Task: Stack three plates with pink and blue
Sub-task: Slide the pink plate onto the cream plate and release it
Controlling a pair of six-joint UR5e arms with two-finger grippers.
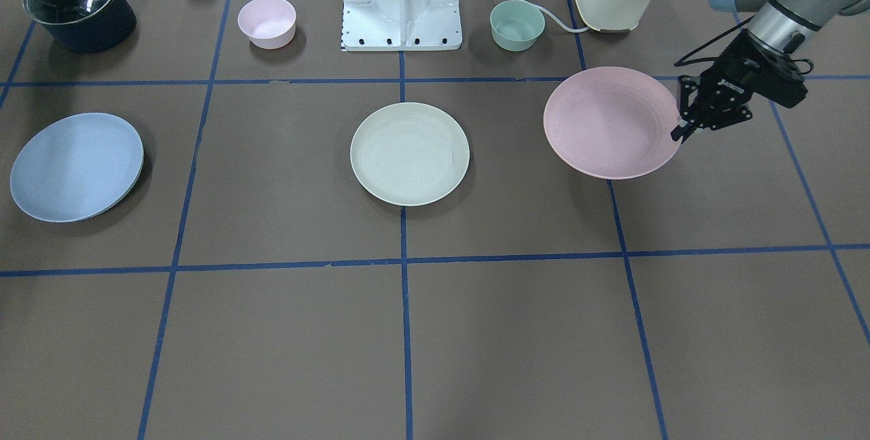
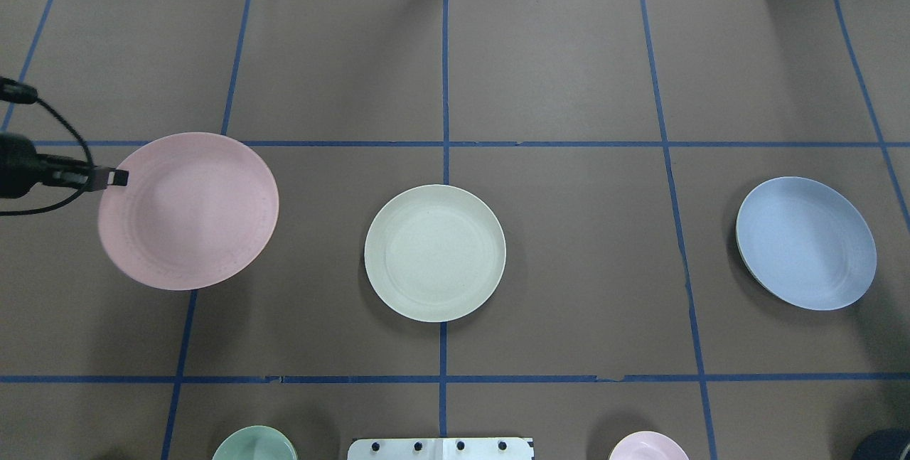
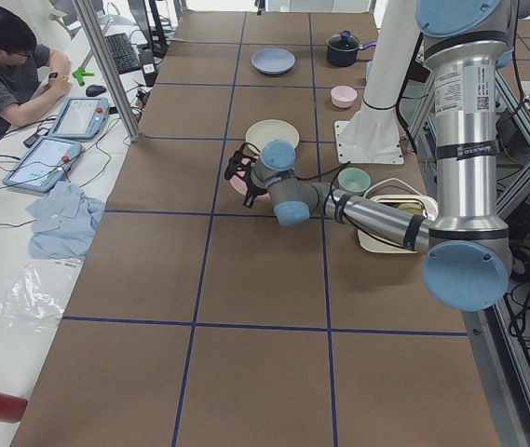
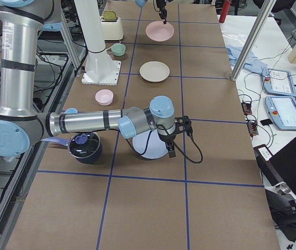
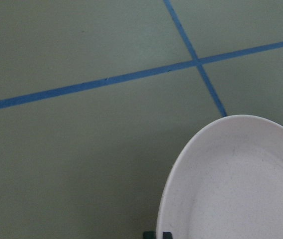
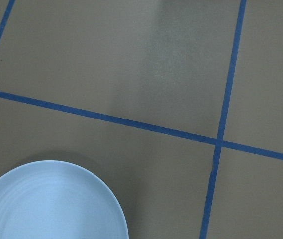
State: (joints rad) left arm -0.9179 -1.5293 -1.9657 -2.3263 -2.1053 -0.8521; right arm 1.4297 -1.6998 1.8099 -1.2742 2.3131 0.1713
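So the left gripper [image 1: 682,128] is clamped on the pink plate [image 1: 612,124] at its outer rim, holding it clear of the table [image 1: 516,331], with the cream plate [image 1: 409,153] straight inboard at centre, and the right gripper [image 4: 170,153] by the blue plate [image 1: 76,166] is hovering still, open and empty.

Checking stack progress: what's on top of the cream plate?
Nothing: the cream plate shows its whole inside bare. The pink plate is off to one side, rim in the left claw; the blue plate is apart. What lies beneath the cream one is covered.
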